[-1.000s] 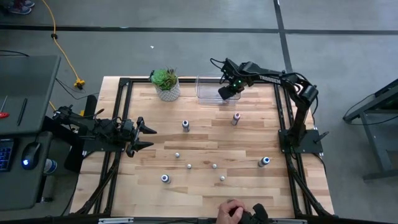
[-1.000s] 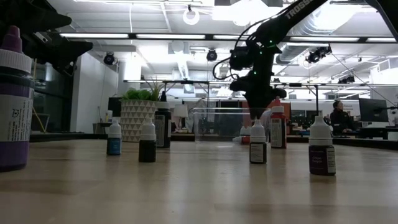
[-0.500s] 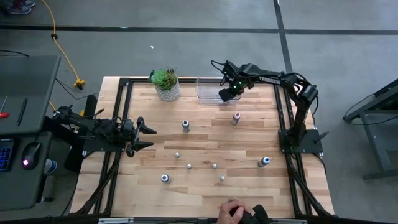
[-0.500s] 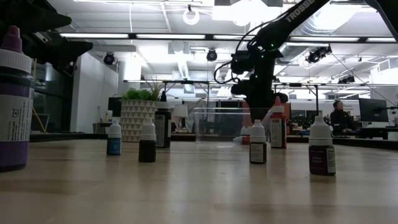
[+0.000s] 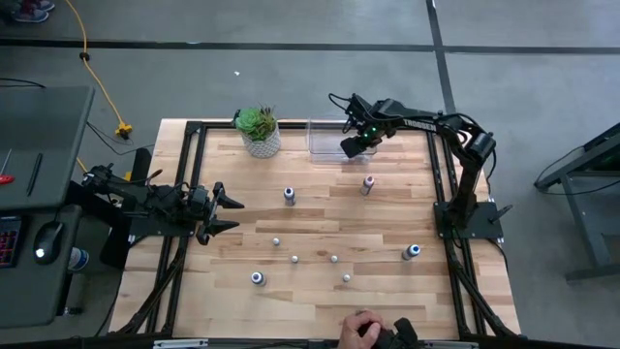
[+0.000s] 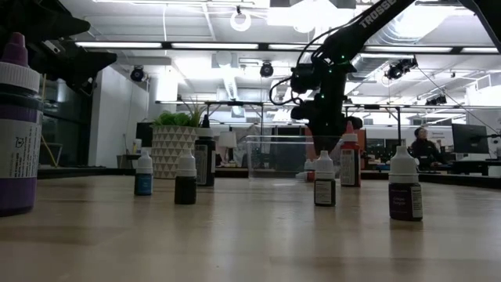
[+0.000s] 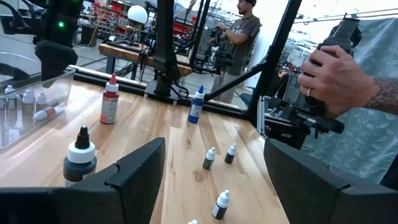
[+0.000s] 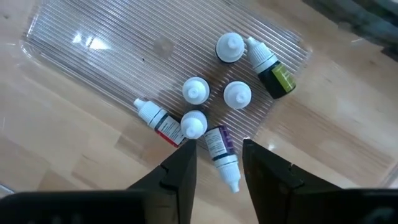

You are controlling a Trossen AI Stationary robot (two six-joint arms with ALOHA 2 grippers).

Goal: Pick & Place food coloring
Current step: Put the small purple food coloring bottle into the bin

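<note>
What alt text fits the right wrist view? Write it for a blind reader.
The right hand, fingers apart, hangs over a clear ribbed bin holding seven small bottles: four upright, three on their sides, one of them with a purple label lying between the fingers. Wooden table surrounds the bin.

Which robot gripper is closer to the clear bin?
The right gripper: it hangs right above the clear bin. The left gripper waits far away, at the table's left edge.

Clear bin (image 5: 326, 138) beside potted plant (image 5: 259, 129) — table's (image 5: 320, 291) far edge.
</note>
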